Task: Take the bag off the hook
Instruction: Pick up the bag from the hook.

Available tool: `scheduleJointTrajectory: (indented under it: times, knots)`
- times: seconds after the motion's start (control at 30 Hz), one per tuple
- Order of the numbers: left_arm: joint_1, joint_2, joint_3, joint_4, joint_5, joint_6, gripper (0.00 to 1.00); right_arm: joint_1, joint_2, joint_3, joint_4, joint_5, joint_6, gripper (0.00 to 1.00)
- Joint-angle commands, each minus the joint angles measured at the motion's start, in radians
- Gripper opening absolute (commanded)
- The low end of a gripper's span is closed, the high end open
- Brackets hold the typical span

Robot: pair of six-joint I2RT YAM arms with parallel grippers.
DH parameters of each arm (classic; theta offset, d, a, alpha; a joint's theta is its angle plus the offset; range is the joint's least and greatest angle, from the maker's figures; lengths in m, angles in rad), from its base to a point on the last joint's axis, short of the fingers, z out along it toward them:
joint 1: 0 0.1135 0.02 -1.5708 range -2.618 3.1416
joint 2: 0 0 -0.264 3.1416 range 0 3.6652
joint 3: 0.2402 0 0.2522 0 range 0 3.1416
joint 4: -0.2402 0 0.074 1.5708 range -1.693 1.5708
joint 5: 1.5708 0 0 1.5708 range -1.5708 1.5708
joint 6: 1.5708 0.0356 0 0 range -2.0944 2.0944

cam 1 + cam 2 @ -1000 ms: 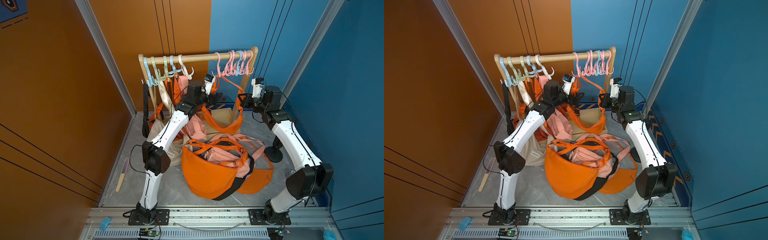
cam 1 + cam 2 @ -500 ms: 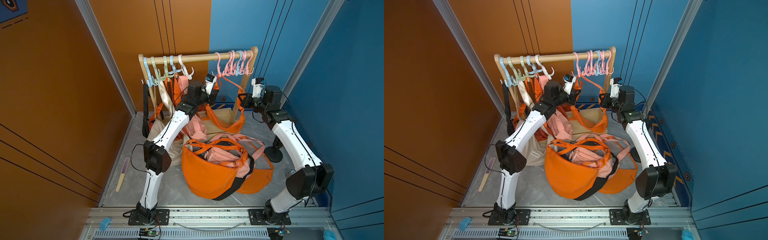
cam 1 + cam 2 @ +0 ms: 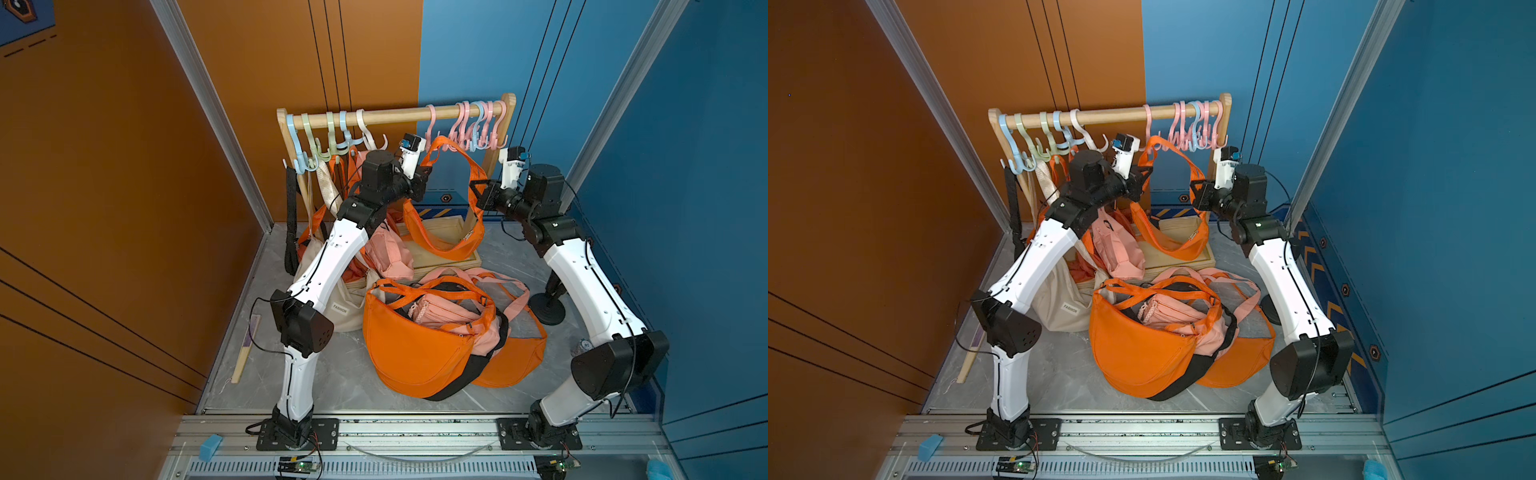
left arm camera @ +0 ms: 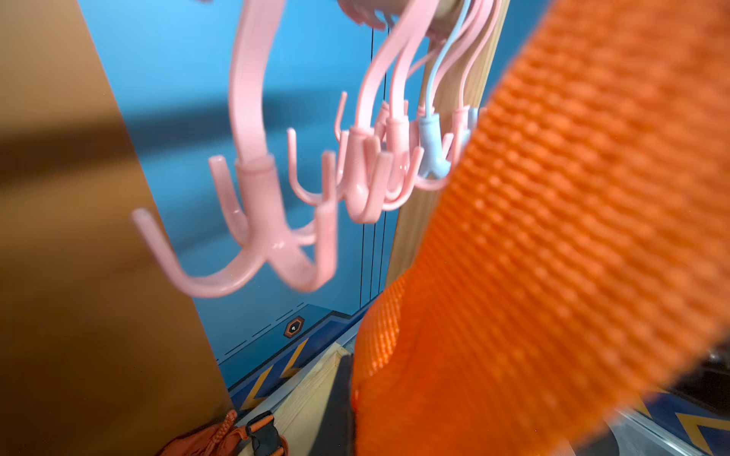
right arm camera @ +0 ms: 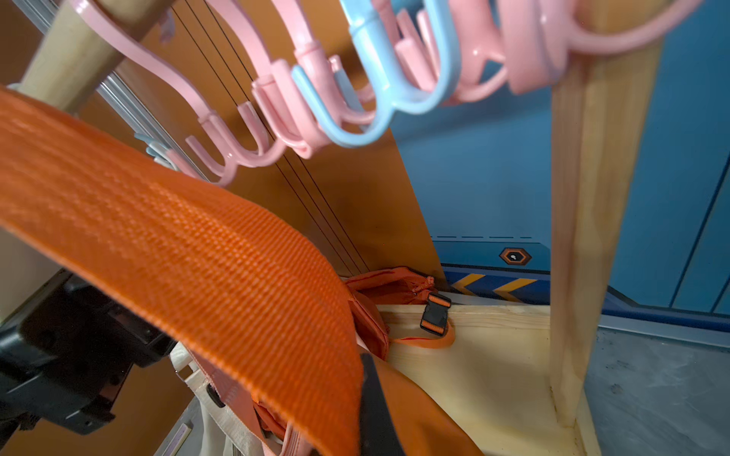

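Orange strap (image 3: 457, 151) now clamped in left gripper (image 3: 423, 174).

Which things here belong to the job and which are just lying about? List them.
Job: hanging orange bag, strap, pink hook, left claw, right claw.
Lying about: orange bags on floor, cream tote, pink bag, wooden stick.

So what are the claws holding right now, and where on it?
Both hold the orange bag by its strap: left claw on one side, right claw on the other.
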Motion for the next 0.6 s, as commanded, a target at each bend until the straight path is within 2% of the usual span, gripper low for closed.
scheduleJointTrajectory:
  times: [0.0,0.27,0.57]
  knots:
    - [0.014,-0.052,0.034,-0.032,-0.044,-0.012,0.0,0.012,0.006,0.064,-0.013,-0.018,0.018,0.0]
    - [0.01,-0.149,-0.022,-0.054,-0.1,0.021,0.0,0.038,-0.018,0.095,-0.032,-0.018,0.017,0.0]
    - [-0.044,-0.351,-0.21,-0.047,-0.157,0.113,0.0,0.093,-0.118,0.069,-0.063,-0.001,-0.012,0.0]
